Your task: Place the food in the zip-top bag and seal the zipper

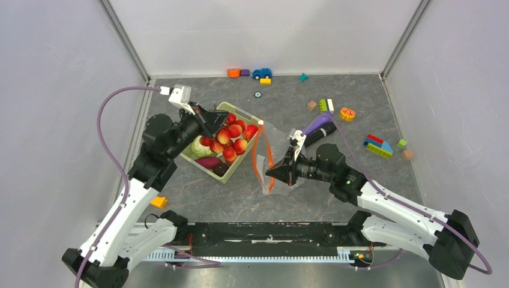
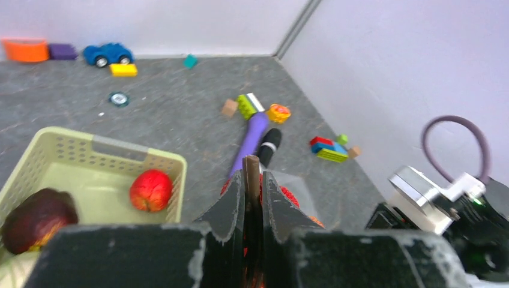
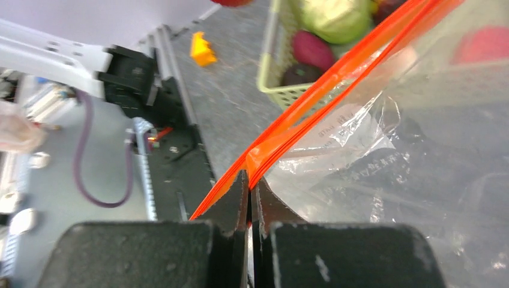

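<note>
The left gripper (image 1: 219,119), held over the basket (image 1: 238,108) of food (image 1: 231,135), is nearly closed on a thin dark piece (image 2: 251,165), unidentified; the bag (image 1: 278,141) is found at its 3 o'clock, zipper (image 1: 257,153) run 12 to 6; its near end is clamped by the right gripper (image 1: 273,174); the left arm is judged nearer the food.

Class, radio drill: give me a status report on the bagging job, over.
Right pincer shut on zipper end; bag mouth open. Left pincer pinching thin brown piece over basket. Food in basket, none clearly bagged. No obstruction seen.
</note>
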Tool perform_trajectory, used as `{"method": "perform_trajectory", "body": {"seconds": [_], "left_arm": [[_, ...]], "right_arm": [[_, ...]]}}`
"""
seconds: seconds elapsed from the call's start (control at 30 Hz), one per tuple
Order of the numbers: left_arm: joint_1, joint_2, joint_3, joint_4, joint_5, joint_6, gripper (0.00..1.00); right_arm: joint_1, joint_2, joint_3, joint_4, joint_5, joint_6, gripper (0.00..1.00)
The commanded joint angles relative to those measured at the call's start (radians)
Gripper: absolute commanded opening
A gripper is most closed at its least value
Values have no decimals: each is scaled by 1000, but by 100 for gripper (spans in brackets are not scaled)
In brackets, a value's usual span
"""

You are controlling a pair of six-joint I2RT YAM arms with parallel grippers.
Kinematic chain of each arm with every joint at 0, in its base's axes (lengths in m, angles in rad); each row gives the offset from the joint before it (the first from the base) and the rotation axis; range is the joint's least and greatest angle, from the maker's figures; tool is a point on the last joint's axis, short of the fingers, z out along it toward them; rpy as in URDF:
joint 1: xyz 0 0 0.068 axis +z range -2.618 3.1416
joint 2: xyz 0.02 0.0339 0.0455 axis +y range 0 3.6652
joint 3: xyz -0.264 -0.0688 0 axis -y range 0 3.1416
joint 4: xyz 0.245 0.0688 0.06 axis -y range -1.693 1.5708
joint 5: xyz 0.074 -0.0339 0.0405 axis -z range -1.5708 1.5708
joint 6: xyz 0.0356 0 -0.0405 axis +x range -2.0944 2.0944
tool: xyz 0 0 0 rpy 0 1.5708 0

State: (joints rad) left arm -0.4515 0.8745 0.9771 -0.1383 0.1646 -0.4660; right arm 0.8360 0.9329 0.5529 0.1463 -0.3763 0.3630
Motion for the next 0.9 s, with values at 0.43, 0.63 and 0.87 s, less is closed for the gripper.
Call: {"method": "perform_trajectory", "body": {"seconds": [0.43,0.63,0.87], "left_arm": [[-9,-140,-161,467,366,-264,2],[-13,-71,-367,888,459,-492,2],[-62,43,-402,1097,485,-573,2]], "right_arm": [[-9,191,-53,473,-345,415,0],[-13,204,-61,515,-356,408,0],[-11,207,-72,534,-367,409,0]]}}
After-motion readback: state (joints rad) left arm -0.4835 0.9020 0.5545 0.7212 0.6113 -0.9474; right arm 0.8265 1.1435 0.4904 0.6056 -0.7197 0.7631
